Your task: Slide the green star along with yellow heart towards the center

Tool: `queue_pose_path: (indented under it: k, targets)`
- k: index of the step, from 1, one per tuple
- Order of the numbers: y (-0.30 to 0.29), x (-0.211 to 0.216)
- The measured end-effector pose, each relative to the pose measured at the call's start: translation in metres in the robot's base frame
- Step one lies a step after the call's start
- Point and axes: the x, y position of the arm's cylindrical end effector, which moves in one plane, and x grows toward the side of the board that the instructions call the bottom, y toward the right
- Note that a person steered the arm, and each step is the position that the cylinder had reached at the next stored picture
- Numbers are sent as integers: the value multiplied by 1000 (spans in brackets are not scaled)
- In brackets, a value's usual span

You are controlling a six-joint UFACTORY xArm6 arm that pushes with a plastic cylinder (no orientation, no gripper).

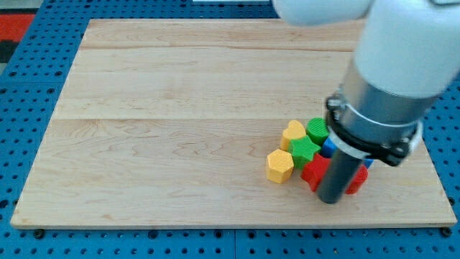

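The green star (305,150) lies in a tight cluster at the board's lower right. The yellow heart (292,134) touches it on its upper left. A yellow hexagon (279,166) sits just left and below the star. A green round block (317,129) is above the star. A red block (316,171) is right below the star, and another red block (356,180) shows past the rod. A blue block (328,147) peeks out behind the rod. My tip (330,199) is at the cluster's lower right, against the red blocks, a little below and right of the star.
The wooden board (180,115) lies on a blue pegboard table (21,108). The arm's large white and grey body (388,79) hangs over the board's right side and hides part of the cluster.
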Motion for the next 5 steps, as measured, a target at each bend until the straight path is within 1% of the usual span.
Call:
queue_pose_path:
  k: [1, 3, 4, 5]
  targets:
    - [-2, 7]
    - [-36, 7]
    - [-45, -3]
    - [-42, -19]
